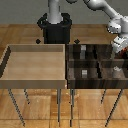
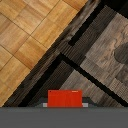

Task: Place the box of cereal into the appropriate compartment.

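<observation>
Holding the box of cereal [image 2: 64, 98] between its fingers, the gripper [image 1: 120, 47] hangs over the far right corner of the dark compartment tray [image 1: 95, 86], as the exterior view's right shows. The wrist view gives the plainest evidence: a red face of the box sits just below the camera, pinched at its 2 ends by grey finger parts, so the jaws are closed to the box's width and carry it clear of the tray floor. In the exterior view the box is only a small red patch under the hand, too small to judge its tilt.

Below it the tray is split by dark dividers [image 2: 75, 70] into several cells, and 2 of them already hold small grey blocks [image 1: 84, 73]. The light wooden bin [image 1: 35, 80] stands beside the tray on the exterior view's left, well apart from the hand.

The main risk, as I judge it, is a release over the wrong spot. The wrist view shows a divider and the tray's outer wall running close under the box, with bare floor beyond, so letting go here could land it astride a wall, or tip it outside the tray. A long box dropped from height may also bounce or end up leaning on a divider. Lowering before opening, centred over 1 cell, would reduce that.
</observation>
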Available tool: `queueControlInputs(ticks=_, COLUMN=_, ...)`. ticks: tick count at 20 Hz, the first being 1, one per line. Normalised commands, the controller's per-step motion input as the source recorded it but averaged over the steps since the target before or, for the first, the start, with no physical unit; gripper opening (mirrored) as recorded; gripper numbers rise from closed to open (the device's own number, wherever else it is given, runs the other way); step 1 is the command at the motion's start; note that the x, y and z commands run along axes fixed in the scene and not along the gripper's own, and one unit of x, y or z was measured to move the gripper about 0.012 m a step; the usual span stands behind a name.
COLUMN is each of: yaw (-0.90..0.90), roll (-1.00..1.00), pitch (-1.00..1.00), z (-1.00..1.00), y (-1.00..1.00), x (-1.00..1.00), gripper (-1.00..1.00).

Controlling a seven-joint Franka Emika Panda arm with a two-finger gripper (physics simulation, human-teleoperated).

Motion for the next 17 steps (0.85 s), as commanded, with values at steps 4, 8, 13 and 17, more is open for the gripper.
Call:
queueControlInputs(ticks=4, yaw=0.00, roll=0.00, pitch=0.00, z=0.00, y=0.00, x=0.00, gripper=1.00)
queueControlInputs(ticks=8, yaw=0.00, roll=0.00, pitch=0.00, z=0.00, y=0.00, x=0.00, gripper=1.00)
queueControlInputs(ticks=13, yaw=0.00, roll=0.00, pitch=0.00, z=0.00, y=0.00, x=0.00, gripper=1.00)
queueControlInputs(ticks=17, yaw=0.00, roll=0.00, pitch=0.00, z=0.00, y=0.00, x=0.00, gripper=1.00)
